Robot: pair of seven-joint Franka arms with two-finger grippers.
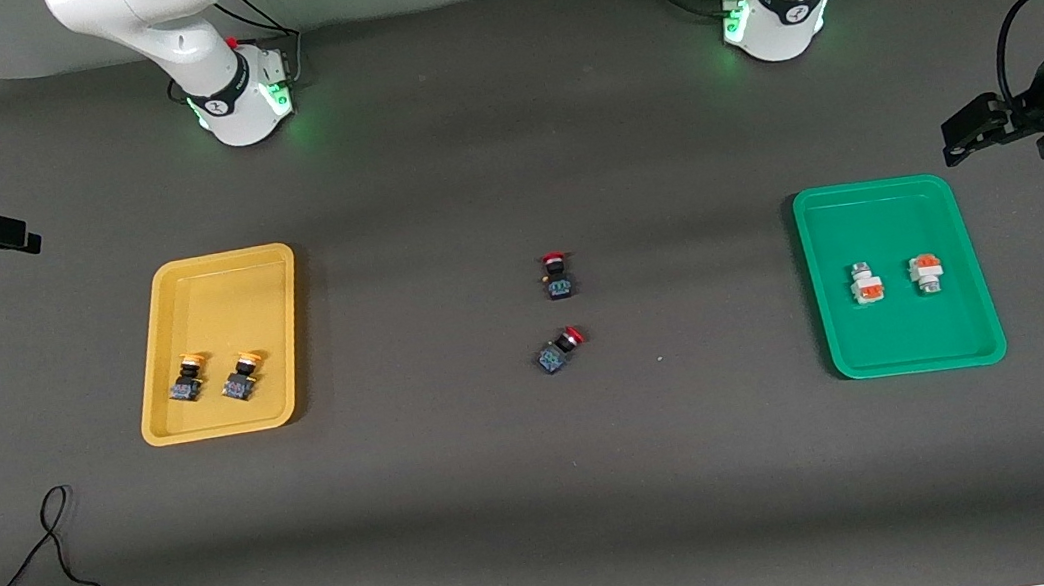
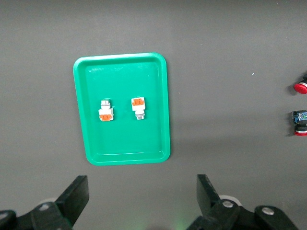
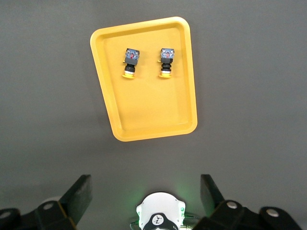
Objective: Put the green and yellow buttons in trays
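Sorted: yellow buttons [image 1: 215, 376] in yellow tray [image 1: 177, 278], green buttons [image 1: 896, 278] in green tray [image 1: 872, 191]. Left gripper [image 2: 141, 201], right gripper [image 3: 144, 199] high over desk [image 1: 551, 511], jaws apart, empty. Red-capped switches [image 1: 559, 313] mid-frame, rightly untouched.

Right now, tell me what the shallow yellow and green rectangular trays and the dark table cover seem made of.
Shallow yellow rectangular tray and shallow green rectangular tray: likely moulded plastic, judging by uniform colour, rounded corners and soft sheen on the rims. Dark grey table cover: probably matte fabric or mat, showing no glare.
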